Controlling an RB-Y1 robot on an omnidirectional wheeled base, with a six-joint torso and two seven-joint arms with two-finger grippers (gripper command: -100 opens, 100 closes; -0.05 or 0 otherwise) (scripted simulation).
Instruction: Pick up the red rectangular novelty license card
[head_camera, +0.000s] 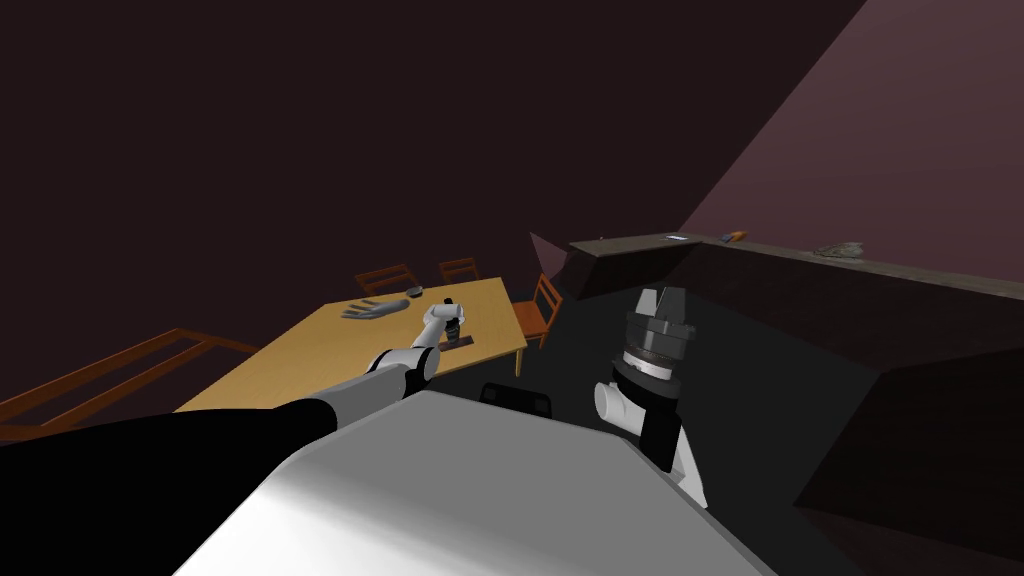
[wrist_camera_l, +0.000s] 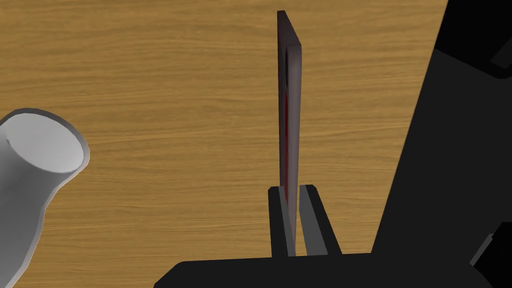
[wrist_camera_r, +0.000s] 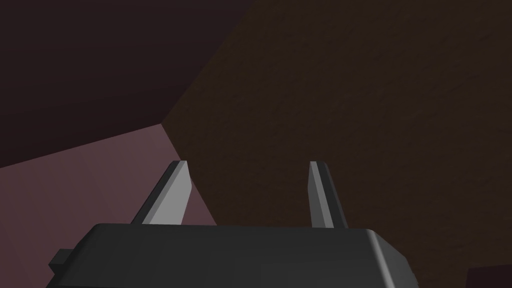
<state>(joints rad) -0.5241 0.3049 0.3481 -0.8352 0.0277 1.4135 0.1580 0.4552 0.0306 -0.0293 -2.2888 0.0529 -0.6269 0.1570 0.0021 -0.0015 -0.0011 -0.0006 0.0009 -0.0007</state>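
Observation:
The card (wrist_camera_l: 291, 115) is thin and dark red, and the left wrist view shows it edge-on, standing on its edge above the wooden table (wrist_camera_l: 150, 100). My left gripper (wrist_camera_l: 295, 220) is shut on its near end, one finger pressing each face. From the head view, that gripper (head_camera: 452, 325) hangs over the table's near right part, with a dark flat strip, the card (head_camera: 459, 344), just below it. I cannot tell whether the card touches the tabletop. My right gripper (head_camera: 661, 301) is raised to the right of the table, open (wrist_camera_r: 247, 192) and with nothing between its fingers.
Grey objects (head_camera: 375, 310) lie on the far part of the table (head_camera: 330, 350). Orange-brown chairs (head_camera: 540, 310) stand at its far and right sides. A long dark counter (head_camera: 800, 290) with small items runs along the right. A wooden rail (head_camera: 110, 375) is at the left.

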